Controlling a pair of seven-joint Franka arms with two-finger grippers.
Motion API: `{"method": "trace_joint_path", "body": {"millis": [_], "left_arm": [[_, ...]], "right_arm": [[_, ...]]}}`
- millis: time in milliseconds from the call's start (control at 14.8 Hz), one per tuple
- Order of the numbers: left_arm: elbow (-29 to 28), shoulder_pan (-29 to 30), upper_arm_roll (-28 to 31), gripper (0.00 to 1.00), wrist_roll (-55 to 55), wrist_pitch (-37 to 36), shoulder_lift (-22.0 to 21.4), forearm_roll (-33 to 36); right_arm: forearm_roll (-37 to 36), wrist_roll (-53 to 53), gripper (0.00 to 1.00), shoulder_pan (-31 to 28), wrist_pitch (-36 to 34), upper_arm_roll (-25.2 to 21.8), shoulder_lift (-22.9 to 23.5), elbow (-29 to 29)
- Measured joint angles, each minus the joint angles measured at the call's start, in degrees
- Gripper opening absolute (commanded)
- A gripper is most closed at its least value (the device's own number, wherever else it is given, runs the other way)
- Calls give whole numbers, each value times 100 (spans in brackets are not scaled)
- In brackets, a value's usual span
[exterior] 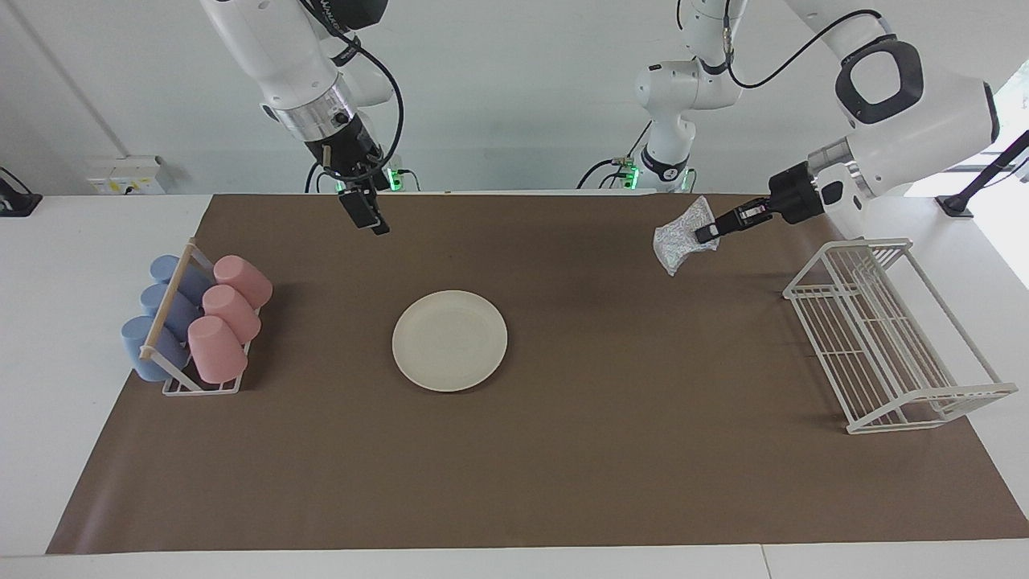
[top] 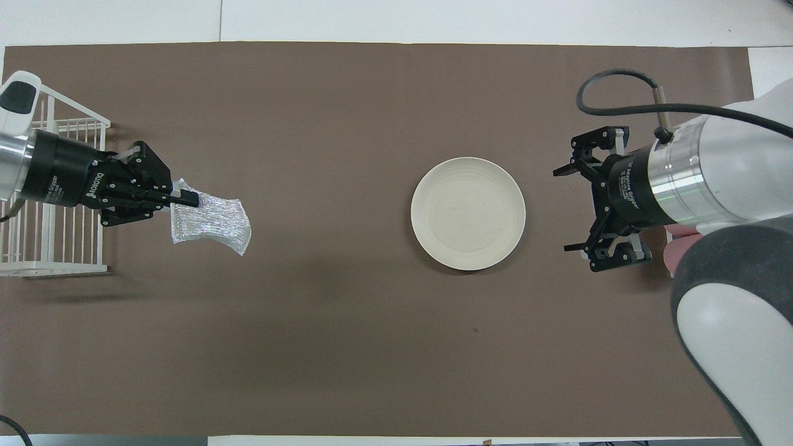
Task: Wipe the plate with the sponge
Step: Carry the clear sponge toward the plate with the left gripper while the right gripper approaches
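Observation:
The cream-white plate (exterior: 449, 340) (top: 468, 212) lies flat on the brown mat, about mid-table. My left gripper (exterior: 709, 233) (top: 189, 199) is shut on one edge of the silvery, wrinkly sponge (exterior: 682, 233) (top: 210, 215). The sponge hangs in the air over the mat, between the wire rack and the plate. My right gripper (exterior: 371, 217) (top: 565, 210) is open and holds nothing. It hovers over the mat beside the plate, toward the right arm's end of the table.
A white wire rack (exterior: 884, 338) (top: 56, 248) stands at the left arm's end of the mat. A small rack of pink and blue cups (exterior: 193, 322) stands at the right arm's end. The right arm hides most of it in the overhead view.

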Motion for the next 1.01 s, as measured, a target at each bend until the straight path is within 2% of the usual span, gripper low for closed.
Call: {"method": "trace_joint_path", "body": {"millis": [270, 472, 674, 1011], "left_arm": [[-1389, -39, -68, 0, 907, 519, -765, -1234], [-2081, -553, -132, 0, 1367, 1156, -1153, -1923], [-2455, -1113, -171, 0, 1790, 1549, -1262, -2459], [-2820, -1214, -169, 0, 2641, 1570, -1267, -3197]], "right_arm": [[2, 191, 100, 195, 0, 10, -26, -43], [-5, 191, 100, 162, -25, -4, -42, -105], [-124, 191, 100, 126, -75, -8, -57, -148], [-124, 355, 100, 413, -22, 27, -137, -146]]}}
